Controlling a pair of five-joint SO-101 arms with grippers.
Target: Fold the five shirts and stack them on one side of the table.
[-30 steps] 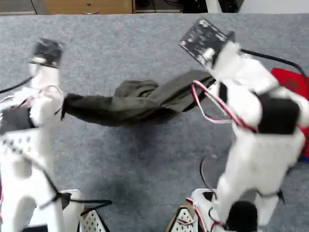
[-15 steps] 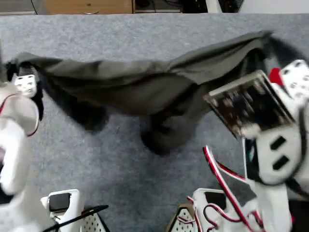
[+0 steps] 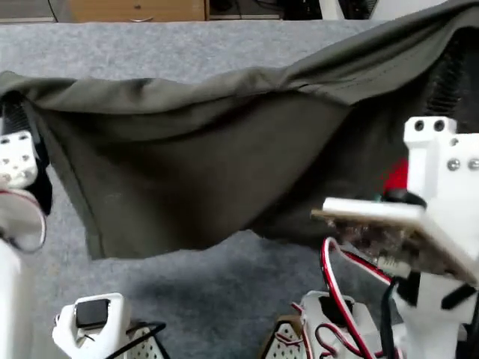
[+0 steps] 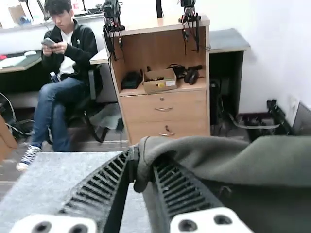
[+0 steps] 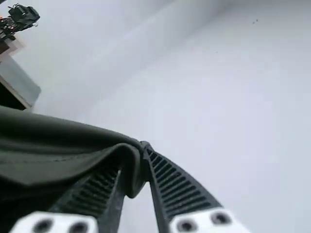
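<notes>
- The left pincer (image 4: pixel 141 167) is clamping a bunched edge of the olive shirt (image 3: pixel 194 172) between its ribbed jaws. The right pincer (image 5: pixel 133 172) is pinching the opposite edge the same way.
- The shirt is hanging spread between the two arms, lifted over the grey table (image 3: pixel 187 45), with its lower hem dangling loose.
- Slipping: each pincer is biting only a narrow fold near its tips. If the arms are pulling apart too hard, one side could be sliding free and the shirt dropping in a heap.
- Skewing: the top edge is running slantwise across the high view, so the grips may not be level. Lowering it like that would likely be laying it down creased.
- Snagging: loose cloth is hanging close to the red wires (image 3: pixel 326 258) on the right arm and could be catching there.
- Counting: one olive shirt, two pincers and two arms. One red patch of cloth (image 3: pixel 397 178) is peeking past the shirt, possibly a second shirt, though I cannot tell. The full five cannot be tallied from here.
</notes>
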